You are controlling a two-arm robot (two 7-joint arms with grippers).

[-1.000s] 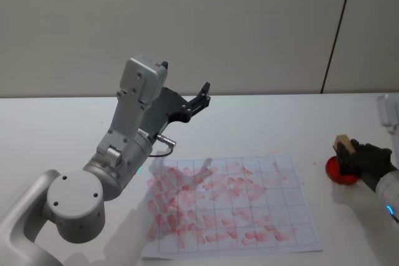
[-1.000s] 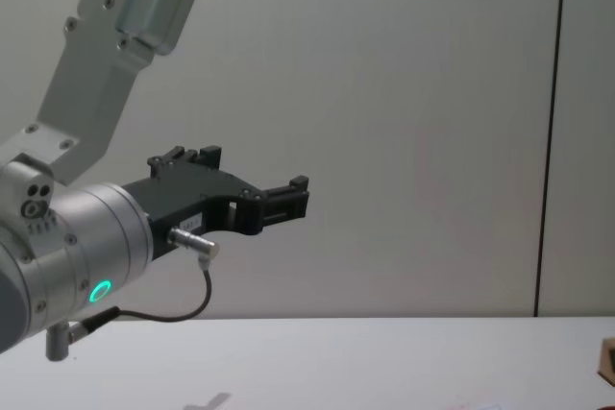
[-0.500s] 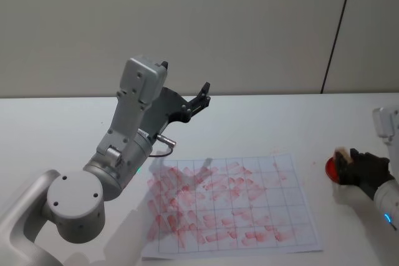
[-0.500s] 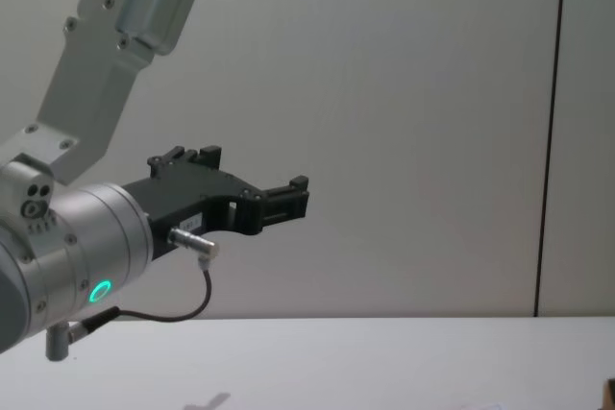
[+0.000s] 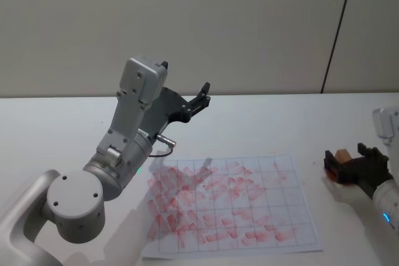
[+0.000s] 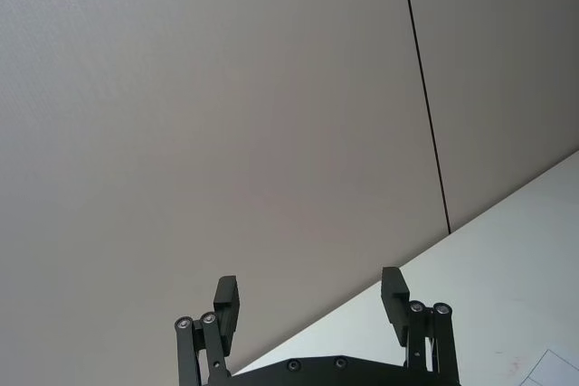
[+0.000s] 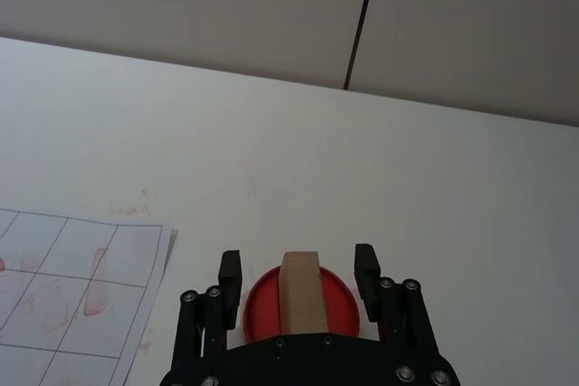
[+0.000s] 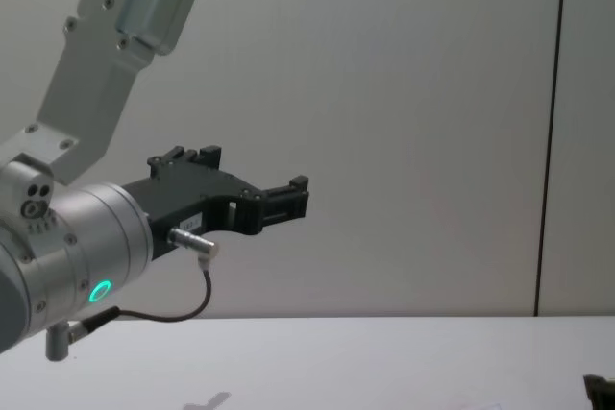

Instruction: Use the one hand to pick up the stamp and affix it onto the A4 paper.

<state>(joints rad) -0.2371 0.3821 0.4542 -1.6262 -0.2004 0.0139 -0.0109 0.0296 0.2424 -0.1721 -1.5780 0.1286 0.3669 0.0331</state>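
Right wrist view shows the right end effector (image 7: 298,270) spread around the stamp (image 7: 302,294), fingers apparently not touching it, the stamp standing on a red ink pad (image 7: 302,306) right of the A4 paper (image 5: 234,202) on the desk (image 5: 262,126). In the head view's upper left, the left end effector (image 5: 204,93) hangs raised, spread and empty

A plain white table (image 5: 262,123) carries everything. On it lies a white A4 sheet of paper (image 5: 283,207) printed with a grid and smeared with red stamp marks. Near the sheet's right edge, apart from it, sits a round red ink pad (image 7: 336,300).
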